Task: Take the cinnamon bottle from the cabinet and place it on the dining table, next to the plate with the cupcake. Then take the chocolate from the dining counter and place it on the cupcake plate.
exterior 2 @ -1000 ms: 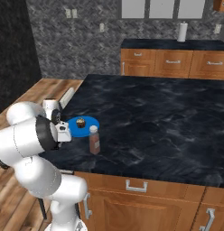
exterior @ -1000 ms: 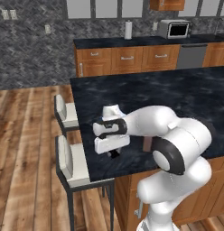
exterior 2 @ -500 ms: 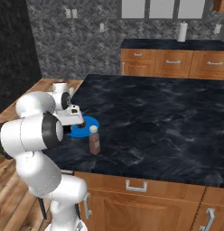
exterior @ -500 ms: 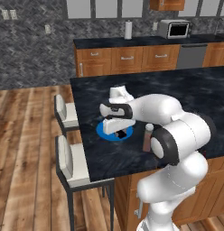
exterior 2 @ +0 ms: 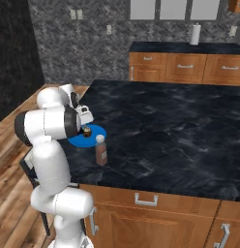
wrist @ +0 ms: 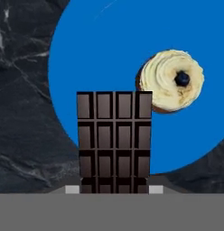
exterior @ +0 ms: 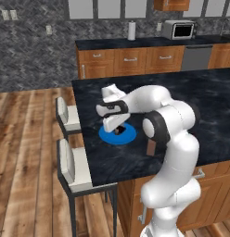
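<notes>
Hand view: the tool [wrist: 114, 190] is clamped on the chocolate [wrist: 114, 139], held over the blue plate [wrist: 109, 54] beside the cupcake [wrist: 172, 81], the plate lying on the dark surface [exterior 2: 165, 126]

Grey stone wall [exterior: 33, 51], plank floor [exterior: 24, 162], wooden wall counters [exterior: 130, 60], two stools [exterior: 70, 162].

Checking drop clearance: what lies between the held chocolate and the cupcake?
In the hand view, bare blue plate; the chocolate and cupcake nearly meet at one corner.
</notes>
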You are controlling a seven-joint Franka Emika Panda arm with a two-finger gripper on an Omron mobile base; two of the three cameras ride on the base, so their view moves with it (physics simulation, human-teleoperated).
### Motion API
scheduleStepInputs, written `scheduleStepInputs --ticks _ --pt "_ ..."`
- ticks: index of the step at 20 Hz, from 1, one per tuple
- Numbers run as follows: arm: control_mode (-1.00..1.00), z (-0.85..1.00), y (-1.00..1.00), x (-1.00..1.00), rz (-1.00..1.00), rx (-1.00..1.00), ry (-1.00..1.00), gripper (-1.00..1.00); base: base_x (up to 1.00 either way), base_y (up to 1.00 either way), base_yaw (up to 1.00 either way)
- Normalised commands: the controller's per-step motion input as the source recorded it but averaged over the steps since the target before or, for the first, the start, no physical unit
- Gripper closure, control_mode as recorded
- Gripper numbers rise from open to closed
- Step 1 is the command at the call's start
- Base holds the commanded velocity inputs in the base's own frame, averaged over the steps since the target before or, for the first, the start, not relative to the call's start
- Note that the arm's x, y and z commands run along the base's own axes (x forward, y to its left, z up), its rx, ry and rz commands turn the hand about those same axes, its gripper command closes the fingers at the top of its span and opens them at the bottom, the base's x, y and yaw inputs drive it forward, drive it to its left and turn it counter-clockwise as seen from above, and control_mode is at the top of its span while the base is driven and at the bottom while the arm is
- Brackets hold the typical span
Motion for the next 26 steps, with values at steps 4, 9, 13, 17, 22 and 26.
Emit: scheduleStepInputs --ticks 4,9,13,17,22,26 --pt "-1.00 -0.42 0.08 0.23 0.19 -0.09 -0.04 1.00 0.00 0.00 0.00" --pt "-1.00 -0.38 0.00 0.22 0.14 -0.05 -0.02 1.00 0.00 0.00 0.00" --pt "-1.00 -0.26 0.00 0.01 0.05 -0.03 -0.03 1.00 0.00 0.00 0.00" --pt "-1.00 -0.17 0.00 -0.09 0.00 0.00 -0.02 -1.00 0.00 0.00 0.00" --pt "-1.00 -0.02 0.00 -0.12 0.00 0.00 -0.05 -1.00 0.00 0.00 0.00" --pt "-1.00 0.01 0.00 -0.07 0.00 0.00 -0.07 -1.00 0.00 0.00 0.00"
